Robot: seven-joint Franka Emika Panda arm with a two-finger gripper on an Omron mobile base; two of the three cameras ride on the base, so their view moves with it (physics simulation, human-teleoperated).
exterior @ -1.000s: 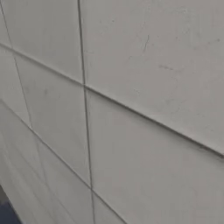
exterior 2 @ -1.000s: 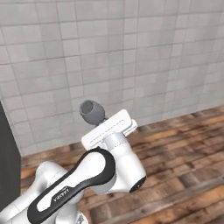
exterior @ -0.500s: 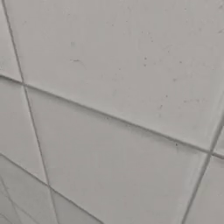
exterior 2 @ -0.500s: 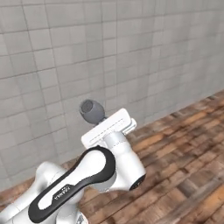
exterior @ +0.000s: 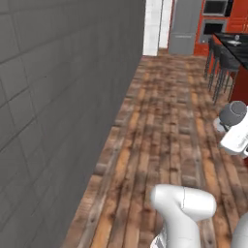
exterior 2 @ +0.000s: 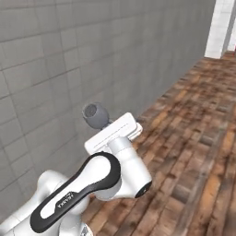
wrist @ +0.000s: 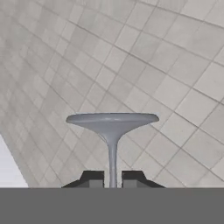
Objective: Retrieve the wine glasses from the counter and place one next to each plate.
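Left base view: grey tile wall (exterior: 58,97) on left, wood floor (exterior: 164,126) ahead. Wine glass (exterior: 233,112) at right edge, above white hand. Stools (exterior: 219,63) beside dark island (exterior: 236,44) far back.

Right base view: glass bowl sticks up over arm, wall behind.

Hand view: gripper (wrist: 112,179) pinched tight on glass stem, round foot on top.
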